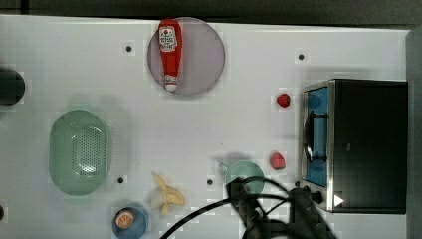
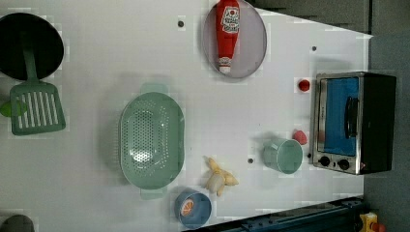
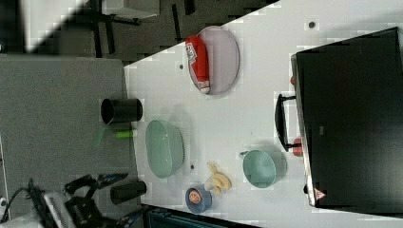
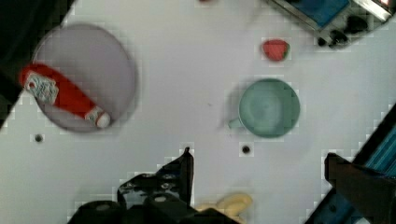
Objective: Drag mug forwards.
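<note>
Hand (image 4: pixel 259 172) spread wide, above mug (image 4: pixel 269 108), not touching; risk: knocks strawberry (image 4: pixel 275 49) nearby or tips mug w/ off-center contact.

A red bottle (image 1: pixel 169 54) lies on a grey plate (image 1: pixel 201 57). The green basket (image 1: pixel 79 152) sits at the top view's left. The mug (image 1: pixel 244 174) stands by a strawberry (image 1: pixel 277 161), near the oven (image 1: pixel 356 145). The dark arm (image 1: pixel 278 214) partly covers the mug
</note>
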Robot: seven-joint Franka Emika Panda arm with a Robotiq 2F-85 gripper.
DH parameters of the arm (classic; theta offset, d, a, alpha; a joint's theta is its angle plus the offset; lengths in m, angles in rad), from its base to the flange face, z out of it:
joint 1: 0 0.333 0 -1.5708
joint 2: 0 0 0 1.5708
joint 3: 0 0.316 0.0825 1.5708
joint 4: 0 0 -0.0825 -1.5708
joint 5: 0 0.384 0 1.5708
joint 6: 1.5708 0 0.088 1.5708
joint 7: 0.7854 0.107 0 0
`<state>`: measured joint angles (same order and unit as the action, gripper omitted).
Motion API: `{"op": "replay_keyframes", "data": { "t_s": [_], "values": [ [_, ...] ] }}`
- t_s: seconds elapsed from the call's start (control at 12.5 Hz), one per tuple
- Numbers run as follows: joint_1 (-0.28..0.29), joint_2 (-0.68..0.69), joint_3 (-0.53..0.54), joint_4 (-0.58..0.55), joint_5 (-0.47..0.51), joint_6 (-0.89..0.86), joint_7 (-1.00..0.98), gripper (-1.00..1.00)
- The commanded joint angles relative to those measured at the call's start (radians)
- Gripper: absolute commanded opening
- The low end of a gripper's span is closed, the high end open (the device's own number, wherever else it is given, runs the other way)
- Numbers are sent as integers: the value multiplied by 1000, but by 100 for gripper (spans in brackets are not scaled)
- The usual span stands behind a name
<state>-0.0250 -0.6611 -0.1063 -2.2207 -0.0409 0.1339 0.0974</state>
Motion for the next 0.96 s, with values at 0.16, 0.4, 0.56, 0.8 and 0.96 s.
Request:
{"op": "replay_keyframes", "data": {
  "t_s": [0.16, 0.4, 0.56, 0.8, 0.96],
  "values": [
    [-35, 243, -24, -176, 5, 185, 79, 100],
    [-55, 383, -38, -268, 5, 400, 159, 100],
    [-62, 502, -39, -286, 5, 541, 283, 100],
    [-64, 692, -39, -271, 5, 697, 472, 100],
    [-63, 804, -38, -263, 5, 793, 560, 100]
  ]
}}
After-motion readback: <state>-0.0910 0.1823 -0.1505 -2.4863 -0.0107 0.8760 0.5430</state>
